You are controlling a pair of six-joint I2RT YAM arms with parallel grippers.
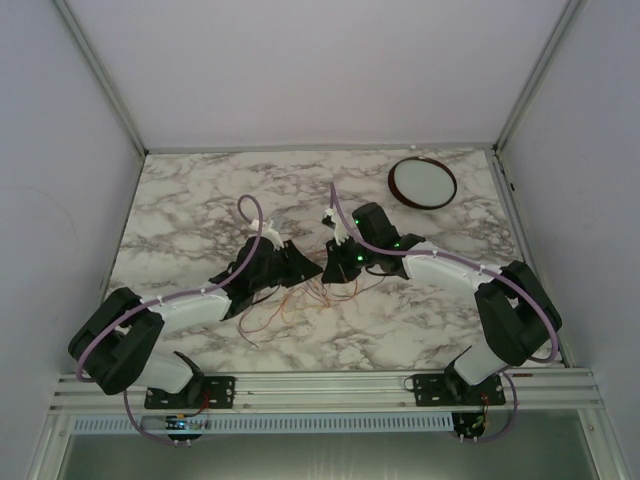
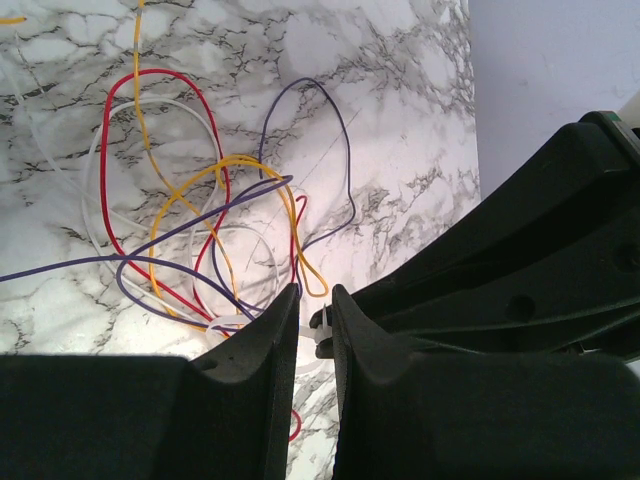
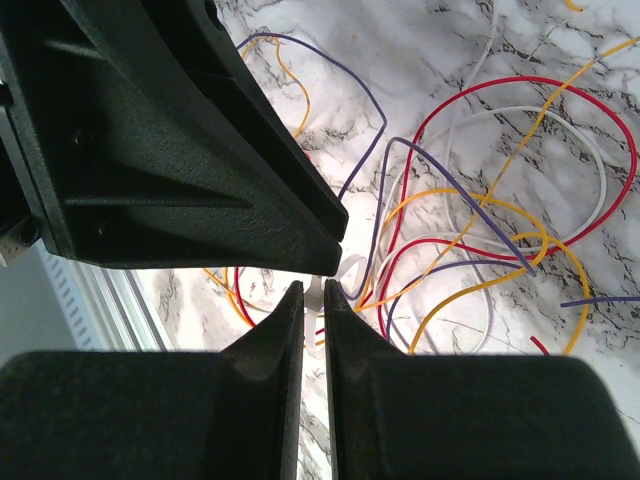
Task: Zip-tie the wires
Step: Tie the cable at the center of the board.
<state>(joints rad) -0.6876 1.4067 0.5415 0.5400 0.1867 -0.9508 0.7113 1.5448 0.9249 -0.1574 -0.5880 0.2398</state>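
From above: a marble table (image 1: 200, 200) with two black robot arms reaching in from the near edge. The left gripper (image 1: 310, 267) and right gripper (image 1: 333, 268) meet tip to tip near the middle of the table. A loose tangle of thin wires (image 1: 290, 300) lies flat on the table directly under and just nearer than the two tips. A round white dish (image 1: 422, 182) with a dark rim sits well beyond the right gripper.

Left wrist camera: the left gripper's (image 2: 313, 298) two black fingers are drawn close, with a small white zip tie (image 2: 321, 338) showing in the narrow gap between them. The wires (image 2: 222, 185), looping in red, yellow, purple and white, spread over the table ahead and to the left of the fingertips. The other gripper's black body fills the right side.

Right wrist camera: the right gripper's (image 3: 313, 292) fingers are pressed almost together on a thin white strip of the zip tie (image 3: 314, 305). The wires (image 3: 470, 215) fan out ahead and to the right of the fingertips. The left gripper's dark bulk sits ahead on the left, nearly touching the tips.
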